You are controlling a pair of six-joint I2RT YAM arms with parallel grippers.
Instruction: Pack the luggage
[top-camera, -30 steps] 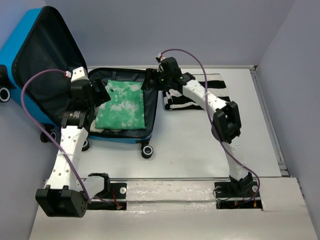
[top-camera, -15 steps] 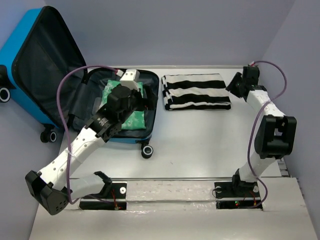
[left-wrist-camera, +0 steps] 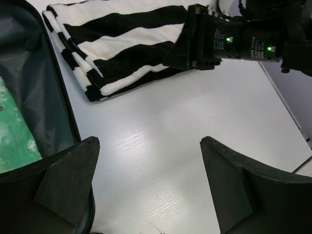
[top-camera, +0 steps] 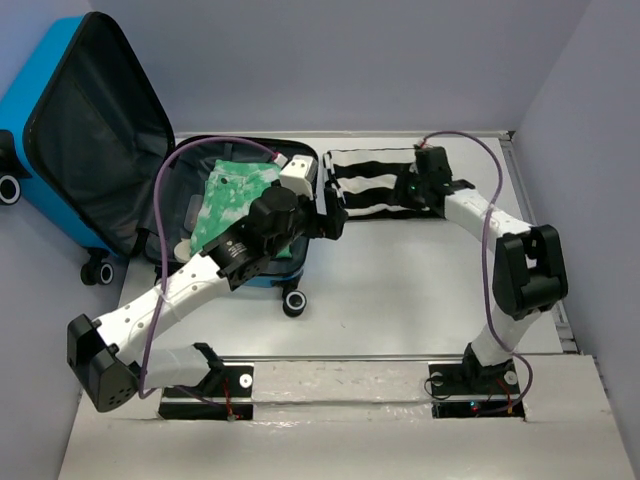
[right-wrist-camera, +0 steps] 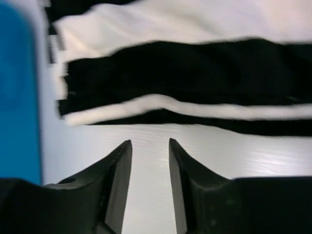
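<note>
The luggage (top-camera: 70, 110) lies open at the left, its blue lid raised and a green garment (top-camera: 232, 195) in its black-lined base. A folded black-and-white striped cloth (top-camera: 370, 185) lies on the table to its right. My left gripper (top-camera: 335, 215) hovers between the luggage and the cloth. It is wide open (left-wrist-camera: 150, 141) over bare table, nothing in it. My right gripper (top-camera: 402, 192) is at the cloth's near side. In the right wrist view its fingers (right-wrist-camera: 149, 142) stand a narrow gap apart over the table, just short of the striped cloth (right-wrist-camera: 185, 68), with nothing between them.
A luggage wheel (top-camera: 293, 301) sticks out onto the table near the left arm. The luggage's rim (left-wrist-camera: 61, 102) runs just left of my left gripper, and its blue shell (right-wrist-camera: 19, 97) fills the left edge of the right wrist view. Walls close the table at back and right.
My left arm has swung right, out of the luggage, to the table beside the striped cloth. My right arm went to the far right, then came back to the cloth with narrower jaws.
</note>
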